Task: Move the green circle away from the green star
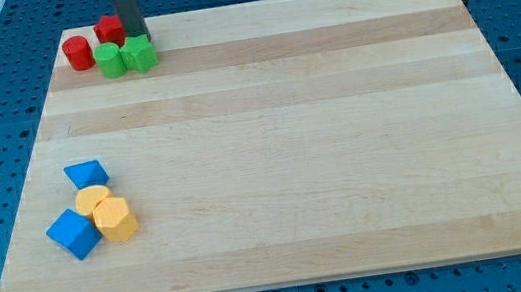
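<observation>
Wooden tabletop (323, 158), green circle (109, 60) at upper left touching green star (138, 53) on its right, my tip (137, 35) just above the star, the end effector a bare rod with nothing grasped, red blocks (78, 52) beside.

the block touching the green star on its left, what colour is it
Green: it is the green circle, beside the green star, seen in the camera view.
</observation>
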Controlling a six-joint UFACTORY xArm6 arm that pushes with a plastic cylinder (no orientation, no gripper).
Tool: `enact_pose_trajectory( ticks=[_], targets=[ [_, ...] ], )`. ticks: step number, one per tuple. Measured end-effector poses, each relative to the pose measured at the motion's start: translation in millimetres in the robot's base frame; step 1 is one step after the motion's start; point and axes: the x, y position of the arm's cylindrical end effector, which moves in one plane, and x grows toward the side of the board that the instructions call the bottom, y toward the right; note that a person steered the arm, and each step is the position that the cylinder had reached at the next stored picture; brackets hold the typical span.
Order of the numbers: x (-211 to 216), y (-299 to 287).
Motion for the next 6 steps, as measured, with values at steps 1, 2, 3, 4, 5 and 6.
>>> enact_pose_trajectory(
  ticks=[1,2,3,4,5,6],
  targets=[
    [-7.2,3.5],
    [-4.3,-23.3],
    [18.7,-23.6],
    [35.6,-23.3],
    [31.2,-42.8],
    [67.2,-56.8]
  ],
)
